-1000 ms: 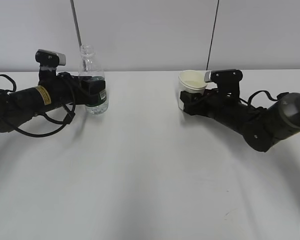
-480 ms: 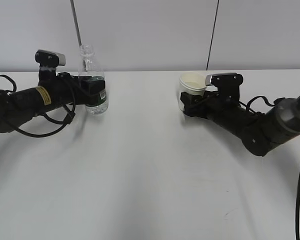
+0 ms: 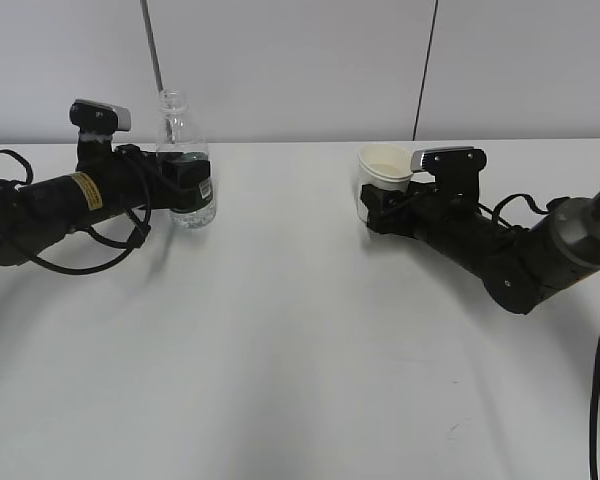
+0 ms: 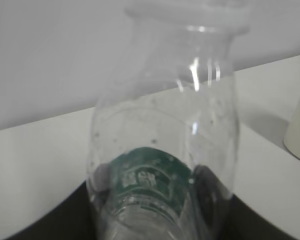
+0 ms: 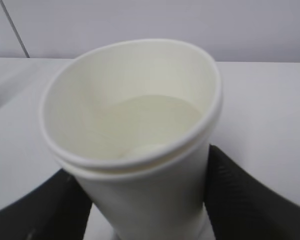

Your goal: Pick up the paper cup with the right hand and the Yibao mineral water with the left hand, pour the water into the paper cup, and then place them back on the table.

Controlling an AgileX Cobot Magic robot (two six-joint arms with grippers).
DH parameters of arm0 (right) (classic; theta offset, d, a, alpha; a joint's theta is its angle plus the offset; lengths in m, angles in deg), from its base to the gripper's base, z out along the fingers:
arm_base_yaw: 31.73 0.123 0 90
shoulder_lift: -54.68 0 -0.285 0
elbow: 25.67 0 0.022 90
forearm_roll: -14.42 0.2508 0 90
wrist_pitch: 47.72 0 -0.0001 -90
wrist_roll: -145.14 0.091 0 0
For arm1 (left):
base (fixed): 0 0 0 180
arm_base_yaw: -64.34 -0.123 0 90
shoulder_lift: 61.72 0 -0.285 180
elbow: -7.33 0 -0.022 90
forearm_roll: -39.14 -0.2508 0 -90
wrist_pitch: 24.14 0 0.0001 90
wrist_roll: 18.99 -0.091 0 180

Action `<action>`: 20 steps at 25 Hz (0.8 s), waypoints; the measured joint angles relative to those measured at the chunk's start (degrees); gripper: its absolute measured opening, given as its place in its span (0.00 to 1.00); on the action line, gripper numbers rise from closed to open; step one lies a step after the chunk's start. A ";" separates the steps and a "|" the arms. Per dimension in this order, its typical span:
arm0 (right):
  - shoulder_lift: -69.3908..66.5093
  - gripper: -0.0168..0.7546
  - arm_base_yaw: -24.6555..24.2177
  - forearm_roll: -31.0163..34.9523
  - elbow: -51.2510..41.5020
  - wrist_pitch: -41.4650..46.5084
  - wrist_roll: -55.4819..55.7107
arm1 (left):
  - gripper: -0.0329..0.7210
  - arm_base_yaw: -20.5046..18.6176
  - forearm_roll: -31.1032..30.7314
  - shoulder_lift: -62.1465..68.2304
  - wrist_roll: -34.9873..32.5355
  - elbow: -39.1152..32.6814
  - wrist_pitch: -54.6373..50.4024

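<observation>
Your left wrist view is nearly filled by the Yibao mineral water (image 4: 162, 145): the bottle's neck is cut off at the top edge, its base falls below the frame, and the lettering on the green label is too blurred to read. Dark shapes sit on either side of the bottle low in that view, so you cannot see the fingertips themselves. From the exterior view, the left hand (image 3: 185, 180) has its jaws closed around the label band, and the bottle stands upright on the table (image 3: 280, 330) at rear left; whether its base rests fully on the surface is hard to tell. The water level is not clear. In your right wrist view the paper cup (image 5: 135, 145) has its base cut off by the lower edge; a dark finger (image 5: 250, 195) presses each side of its wall. The exterior view shows the right hand (image 3: 372, 208) gripping the cup from its right side, rim up, tilted slightly, at rear right, well apart from the bottle. Cup contact with the table is hidden by the gripper.
</observation>
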 joint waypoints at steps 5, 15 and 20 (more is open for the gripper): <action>0.00 0.68 0.00 0.00 0.00 -0.04 0.00 | 0.47 0.00 0.00 0.07 -0.01 0.00 0.00; 0.00 0.82 0.00 0.00 0.00 0.09 0.00 | 0.47 0.00 0.13 0.07 -0.13 0.00 0.01; 0.00 0.82 0.00 -0.10 0.00 0.57 -0.31 | 0.47 0.00 0.13 0.07 -0.13 0.00 0.01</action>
